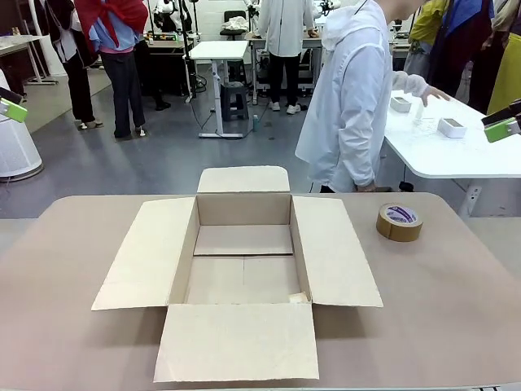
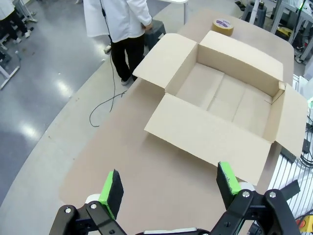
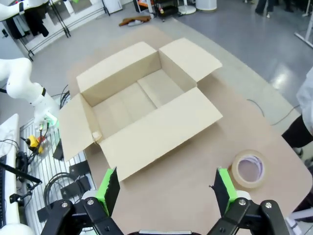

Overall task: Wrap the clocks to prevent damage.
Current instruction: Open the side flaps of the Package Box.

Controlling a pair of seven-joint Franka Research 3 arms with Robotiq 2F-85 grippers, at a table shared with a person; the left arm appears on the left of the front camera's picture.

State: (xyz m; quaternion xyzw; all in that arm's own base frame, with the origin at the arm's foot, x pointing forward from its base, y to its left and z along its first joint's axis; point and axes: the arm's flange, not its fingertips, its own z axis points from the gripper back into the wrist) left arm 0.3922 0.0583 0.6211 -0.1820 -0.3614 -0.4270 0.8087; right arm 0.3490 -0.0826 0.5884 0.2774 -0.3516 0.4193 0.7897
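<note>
Both arms hang high and back at the sides of the tabletop (image 1: 440, 318). The left gripper (image 2: 170, 182) has its jaws spread wide with nothing between them, and so does the right gripper (image 3: 166, 184). In the front view each one sits at its own edge of the picture, left (image 1: 10, 106) and right (image 1: 503, 124).

Between them, on the middle line of the tabletop, sits the open cardboard box (image 1: 244, 210). Its four flaps are opened outward and the bare floor of the box faces up. Neither gripper is clearly closer to it, since the box sits about as far from one as from the other.

The brown tape roll (image 1: 399, 222) lies flat on the robot's right side, just beyond the box's right flap and close below the right gripper in that wrist's view.

I cannot tell where the clocks are: nothing lies inside the box, and there is no wrapped bundle on the tabletop.

The person (image 1: 350, 98) stands at the far right corner, turned away, with a hand (image 1: 431, 94) on a white side table (image 1: 456, 159). The small pale items there are too small to identify.

If the clocks arrive from that side, my guess is that the right arm has the shorter reach, with the box opening lying to its left.
</note>
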